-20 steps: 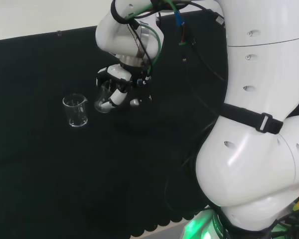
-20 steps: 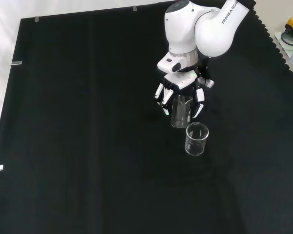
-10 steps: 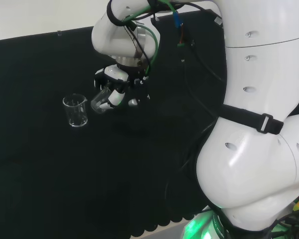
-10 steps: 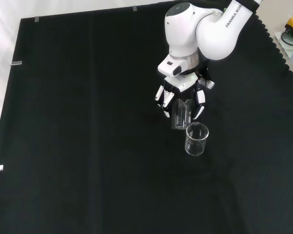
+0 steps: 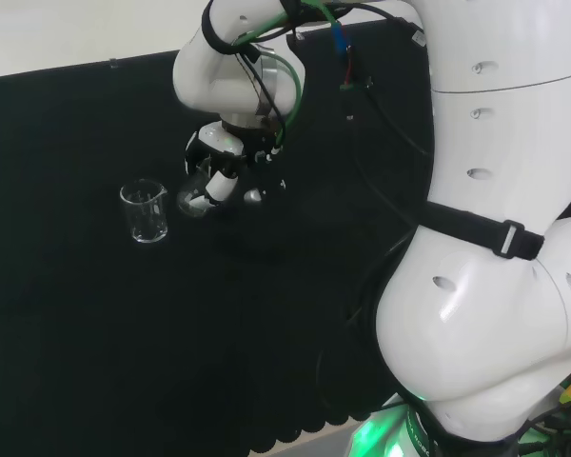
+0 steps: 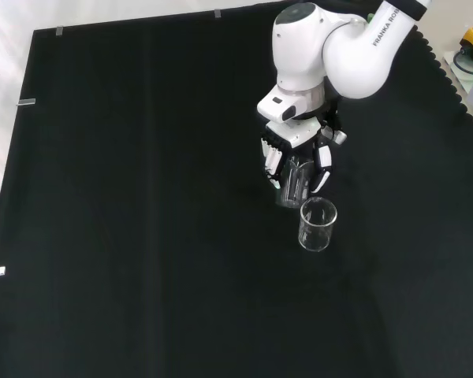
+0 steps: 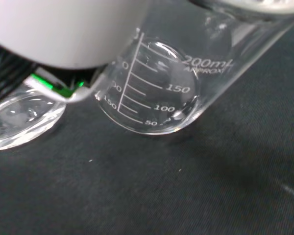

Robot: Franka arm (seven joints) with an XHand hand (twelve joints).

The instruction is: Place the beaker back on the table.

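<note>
Here the robot hand (image 6: pixel 298 157) grips a tilted beaker (image 6: pixel 293 183) between its curled fingers.

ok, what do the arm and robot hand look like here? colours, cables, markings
Glossy white rounded arm with a black strap, small screw recesses and dark lettering on one link. Green, blue and red cables run near the wrist. The robot hand is black with white segments.

Arm reaches out over the cloth, wrist pitched down. Hand (image 6: pixel 298 161) points fingers (image 5: pixel 216 187) downward and curls them round a beaker (image 6: pixel 293 183), glass between fingers and thumb. Beaker tilted, base below the fingertips.
</note>
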